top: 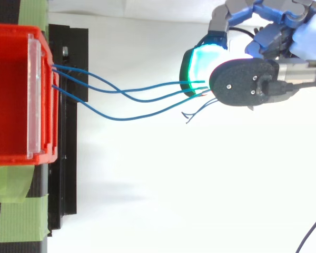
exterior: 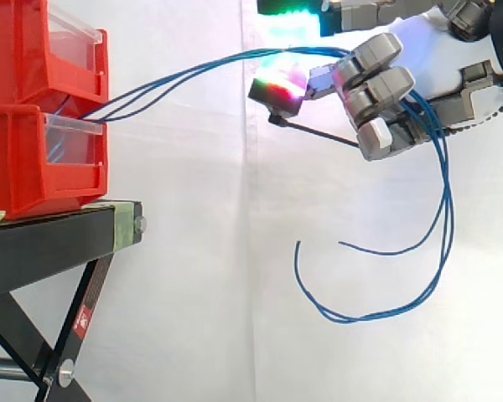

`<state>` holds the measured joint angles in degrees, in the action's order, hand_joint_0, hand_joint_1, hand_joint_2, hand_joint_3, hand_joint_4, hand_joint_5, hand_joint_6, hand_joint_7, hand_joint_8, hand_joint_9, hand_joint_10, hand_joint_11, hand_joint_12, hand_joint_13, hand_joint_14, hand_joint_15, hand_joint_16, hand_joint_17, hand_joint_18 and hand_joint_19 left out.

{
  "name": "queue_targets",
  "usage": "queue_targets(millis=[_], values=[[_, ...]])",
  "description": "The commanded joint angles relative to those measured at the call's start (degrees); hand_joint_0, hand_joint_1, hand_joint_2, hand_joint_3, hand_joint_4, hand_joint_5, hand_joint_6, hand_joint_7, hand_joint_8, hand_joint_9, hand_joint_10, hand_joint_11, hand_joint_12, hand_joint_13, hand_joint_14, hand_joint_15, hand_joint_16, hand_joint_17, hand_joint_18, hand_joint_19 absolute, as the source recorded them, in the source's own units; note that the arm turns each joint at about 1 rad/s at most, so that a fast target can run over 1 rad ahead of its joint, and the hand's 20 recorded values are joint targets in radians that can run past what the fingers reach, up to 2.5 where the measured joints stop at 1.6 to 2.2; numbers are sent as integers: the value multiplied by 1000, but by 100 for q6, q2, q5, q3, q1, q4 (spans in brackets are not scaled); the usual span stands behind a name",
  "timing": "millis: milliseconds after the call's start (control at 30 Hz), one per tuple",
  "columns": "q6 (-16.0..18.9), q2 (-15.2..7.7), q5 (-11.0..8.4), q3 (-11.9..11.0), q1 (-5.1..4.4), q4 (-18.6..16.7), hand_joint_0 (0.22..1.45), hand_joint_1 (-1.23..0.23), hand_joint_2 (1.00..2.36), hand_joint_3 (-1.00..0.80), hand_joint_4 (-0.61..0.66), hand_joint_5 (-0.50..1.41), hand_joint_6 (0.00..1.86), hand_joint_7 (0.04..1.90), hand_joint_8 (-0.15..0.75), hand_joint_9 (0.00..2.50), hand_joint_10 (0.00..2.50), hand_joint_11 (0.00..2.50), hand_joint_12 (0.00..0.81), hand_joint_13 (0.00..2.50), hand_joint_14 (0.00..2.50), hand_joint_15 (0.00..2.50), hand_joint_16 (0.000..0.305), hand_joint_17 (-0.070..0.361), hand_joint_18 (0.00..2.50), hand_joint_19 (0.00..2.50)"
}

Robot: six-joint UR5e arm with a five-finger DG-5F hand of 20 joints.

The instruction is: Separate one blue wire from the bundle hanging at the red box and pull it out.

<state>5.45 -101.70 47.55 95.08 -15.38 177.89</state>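
Item 1, bins. We list two red bins stacked at the left: an upper bin (exterior: pixel 33 50) on a lower bin (exterior: pixel 25 159), each with a clear front plate. From above they read as one red bin (top: pixel 10 30).

Item 2, stand (exterior: pixel 50 243). Black, carrying the bins. We note green tape (top: pixel 21 216) on it in the top view, and a white curtain (exterior: pixel 193 268) behind it all.

Item 3, wires (top: pixel 126 97). We count three from above, all blue. They leave the front of the lower bin at the top edge of its clear plate. From there they run through the air, two of them crossing, rising to the right in the side view (exterior: pixel 176 79) up to the hand. Beyond the hand they hang in long loops, with free ends curling up below it.

Item 4, hand (exterior: pixel 381 88). High at the right, well apart from the bins. Its fingers are curled closed around the wires, which pass behind them. We cannot tell whether one wire is held apart from the others. A pad (exterior: pixel 278 86) glows green and red beside the wires. From above, a pad (top: pixel 203 66) glows cyan where they reach the hand (top: pixel 274 31).
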Motion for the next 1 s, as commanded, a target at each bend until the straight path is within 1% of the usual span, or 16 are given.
queue_targets(millis=[0, 100, 167, 267, 367, 467, 700, 733, 900, 967], values=[[0, 1, 0, 2, 0, 0, 638, -790, 1019, -242, 44, -163, 930, 1001, 304, 1218, 949, 1596, 400, 1214, 869, 1634, 50, 113, 1230, 989], [0, 1, 0, 2, 0, 0, 652, -817, 1018, -261, 52, -178, 942, 944, 308, 1163, 1017, 1545, 411, 1191, 866, 1646, 50, 114, 1207, 975], [0, 1, 0, -7, 0, 0, 659, -865, 1015, -308, 131, -190, 944, 917, 307, 1111, 1039, 1529, 416, 1170, 889, 1644, 51, 115, 1193, 977], [0, 1, 0, -7, 0, 0, 646, -892, 1014, -334, 155, -195, 943, 909, 307, 1078, 1065, 1513, 420, 1159, 893, 1635, 51, 115, 1172, 972], [0, -8, 0, -7, 0, 0, 601, -870, 1004, -448, 175, -199, 940, 911, 314, 1066, 1085, 1497, 416, 1150, 905, 1625, 51, 116, 1165, 980], [0, 1, 0, -16, 0, 0, 572, -851, 1000, -500, 180, -201, 940, 900, 319, 1050, 1105, 1470, 422, 1136, 943, 1597, 53, 119, 1164, 977], [0, 1, 0, -16, 0, 0, 542, -827, 1000, -500, 190, -204, 938, 889, 336, 1040, 1156, 1438, 433, 1122, 989, 1551, 54, 121, 1161, 982], [0, 1, 0, -7, 0, 0, 543, -825, 1000, -500, 194, -204, 939, 879, 328, 1039, 1154, 1424, 433, 1121, 992, 1549, 54, 122, 1159, 981], [0, 1, 0, -16, 0, 0, 600, -846, 1008, -409, 182, -203, 939, 882, 317, 1047, 1116, 1449, 415, 1119, 952, 1564, 52, 116, 1144, 986], [0, 1, 0, -16, 0, 0, 628, -831, 1013, -341, 169, -199, 941, 894, 314, 1071, 1114, 1446, 415, 1138, 947, 1573, 51, 116, 1160, 984]])
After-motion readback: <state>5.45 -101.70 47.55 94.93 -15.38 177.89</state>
